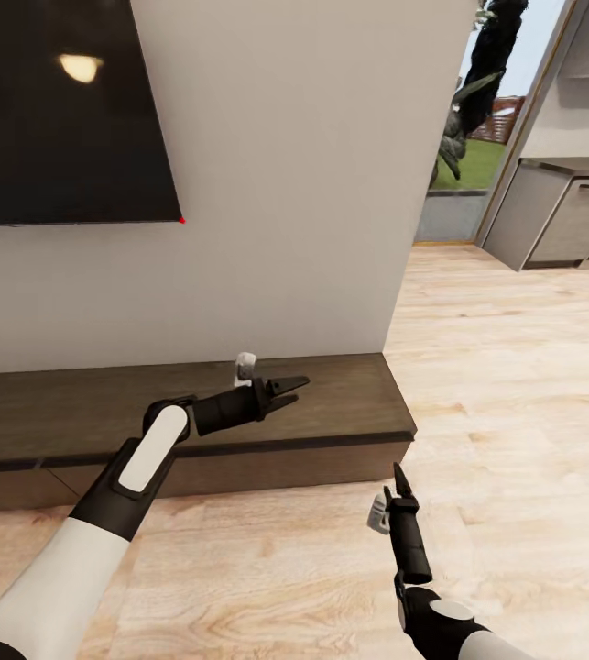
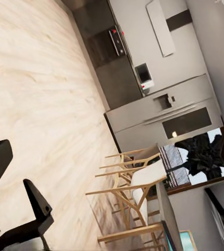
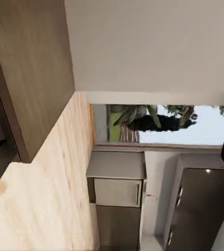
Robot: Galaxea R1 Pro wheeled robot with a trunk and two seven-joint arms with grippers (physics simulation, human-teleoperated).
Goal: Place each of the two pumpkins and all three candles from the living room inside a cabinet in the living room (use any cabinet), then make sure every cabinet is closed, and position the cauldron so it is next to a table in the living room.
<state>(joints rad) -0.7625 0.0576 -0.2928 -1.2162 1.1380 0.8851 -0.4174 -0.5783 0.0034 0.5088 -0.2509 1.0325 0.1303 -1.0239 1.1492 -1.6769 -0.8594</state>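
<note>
The cabinet (image 1: 83,412) runs along the base of the wall, low and long, and the left gripper (image 1: 292,390) hangs in front of the right-hand part of its flat top, pointing off toward the right. Its two black fingers stand a little apart with nothing between them. The right gripper (image 1: 400,478) sits lower in the head view, over the floor (image 1: 514,385) just in front of the cabinet's right end corner, pointing up toward that corner. Its fingers read as one thin black spike from there, so whether it's spread or closed can't be told – nothing visibly held though.

The cabinet itself is dark-brown wood with a fine grain, a slab top that overhangs slightly, and plain handleless fronts below a dark shadow line. All of those fronts look flush. In the right wrist view its top shows the same matte brown grain.

Floor is pale wood planks with a knotty pattern. The wall (image 1: 285,183) is smooth off-white, with a glossy black TV (image 1: 56,119) mounted on it – a lamp reflection glows in the screen. Off to the right, grey kitchen cupboards (image 1: 560,215). The left wrist view catches light wooden chairs (image 2: 135,188).
</note>
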